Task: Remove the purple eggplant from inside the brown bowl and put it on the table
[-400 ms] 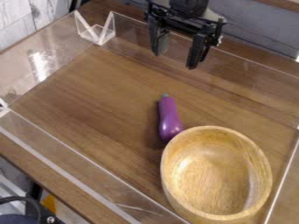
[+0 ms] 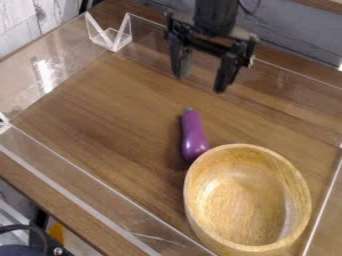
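Lying on the brown table (image 2: 107, 110), the purple eggplant (image 2: 194, 135) is out of the bowl. Its fat end is right by the rim of the brown bowl (image 2: 247, 245), and I can't tell if the two touch. Its thin end points away from the bowl, up toward the robot's side. The big round bowl sits flat and the right way up, and I see nothing in it.

Farther up, the gripper (image 2: 202, 75) hangs over the far part of the table. Its two fingers are wide apart and nothing is between them. It looks fuzzy now, and a moment ago it looked sharp, so I think it is moving. Its fingers show a little lower in the picture than they did, and they are spread a bit more to each side. The eggplant and the bowl have not budged at all.

So only the robot moved, and that did not hurt the job. The eggplant is where it should be, so I think the job is done. The best next move is to keep the hand up and away. If it came back down, it could bump the eggplant and roll it, or push the bowl. Way out at the side, a clear wall (image 2: 40, 65) goes along the table's edge.
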### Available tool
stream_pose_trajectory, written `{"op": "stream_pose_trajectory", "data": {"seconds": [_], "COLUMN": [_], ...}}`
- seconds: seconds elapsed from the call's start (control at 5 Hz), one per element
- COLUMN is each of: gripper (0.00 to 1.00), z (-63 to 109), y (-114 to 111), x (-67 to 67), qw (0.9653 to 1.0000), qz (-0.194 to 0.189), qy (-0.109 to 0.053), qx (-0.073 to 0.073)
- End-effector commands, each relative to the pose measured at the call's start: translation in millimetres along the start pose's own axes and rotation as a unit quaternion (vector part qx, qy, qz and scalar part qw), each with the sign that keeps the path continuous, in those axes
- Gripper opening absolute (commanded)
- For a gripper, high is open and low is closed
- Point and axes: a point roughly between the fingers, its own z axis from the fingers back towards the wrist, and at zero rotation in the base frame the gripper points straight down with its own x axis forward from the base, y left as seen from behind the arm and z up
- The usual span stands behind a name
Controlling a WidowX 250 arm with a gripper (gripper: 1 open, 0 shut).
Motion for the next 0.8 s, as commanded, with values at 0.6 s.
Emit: {"op": "stream_pose_trajectory", "data": {"seconds": [0.6], "gripper": [1.00], "z": [20.5], "y": [24], "x": [11.5], "qw": [0.9990], "qz": [0.015], "qy": [-0.040], "qx": [0.009]}}
